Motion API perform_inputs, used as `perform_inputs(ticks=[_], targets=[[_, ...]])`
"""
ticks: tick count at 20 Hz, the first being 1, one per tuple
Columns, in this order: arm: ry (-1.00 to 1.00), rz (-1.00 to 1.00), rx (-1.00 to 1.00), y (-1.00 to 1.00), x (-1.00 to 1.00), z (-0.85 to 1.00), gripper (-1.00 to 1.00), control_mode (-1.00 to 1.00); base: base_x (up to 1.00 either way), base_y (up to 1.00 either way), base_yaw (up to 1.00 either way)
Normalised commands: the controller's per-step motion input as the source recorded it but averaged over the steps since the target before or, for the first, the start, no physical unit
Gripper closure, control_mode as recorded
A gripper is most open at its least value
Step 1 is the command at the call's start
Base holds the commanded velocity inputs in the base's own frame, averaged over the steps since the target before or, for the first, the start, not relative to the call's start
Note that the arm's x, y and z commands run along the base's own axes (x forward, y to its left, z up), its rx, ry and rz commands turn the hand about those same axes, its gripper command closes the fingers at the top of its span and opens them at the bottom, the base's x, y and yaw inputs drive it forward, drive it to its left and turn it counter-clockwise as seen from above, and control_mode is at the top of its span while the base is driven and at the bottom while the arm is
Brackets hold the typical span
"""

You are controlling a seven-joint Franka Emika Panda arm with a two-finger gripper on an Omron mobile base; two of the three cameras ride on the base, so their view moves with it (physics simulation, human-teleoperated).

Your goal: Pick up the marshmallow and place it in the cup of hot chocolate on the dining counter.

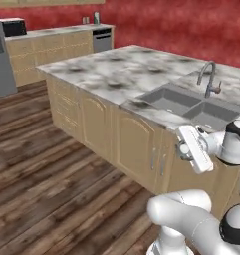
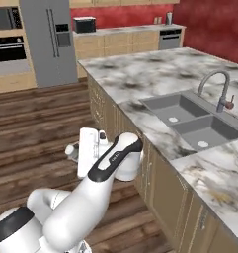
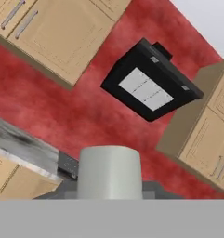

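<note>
A pale stubby cylinder, the marshmallow [image 3: 109,171], sits close up at the bottom centre of the hand view, and my gripper [image 3: 109,188] is shut on it. From the base views the gripper [image 1: 182,148] [image 2: 71,151] hangs in the air beside the tan cabinet front of the dining counter [image 1: 116,69] [image 2: 140,74], below its marble top. The marshmallow [image 1: 183,148] [image 2: 70,150] shows as a small round end at the hand's tip. The hand points up and away toward a red wall. The cup of hot chocolate is out of view.
A double steel sink [image 1: 191,102] [image 2: 189,118] with an arched faucet [image 1: 208,74] [image 2: 217,86] is set in the island top. A black range hood [image 3: 148,81] and wood wall cabinets [image 3: 62,32] face the hand. Wood floor lies to the left, a fridge [image 2: 49,39] at the back.
</note>
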Motion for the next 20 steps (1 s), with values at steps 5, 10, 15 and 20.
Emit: perform_inputs(ticks=[5, 10, 15, 20], targets=[[0.00, 0.00, 0.00, 0.00, 0.00, 0.00, 1.00, 1.00, 0.91, 0.56, -0.57], [0.00, 0.00, 0.00, 0.00, 0.00, 0.00, 1.00, 1.00, 0.49, 0.04, -0.76], [0.00, 0.00, 0.00, 0.00, 0.00, 0.00, 1.00, 1.00, 0.48, 0.62, -0.82], [0.00, 0.00, 0.00, 0.00, 0.00, 0.00, 1.00, 1.00, 0.16, 0.99, -0.56]])
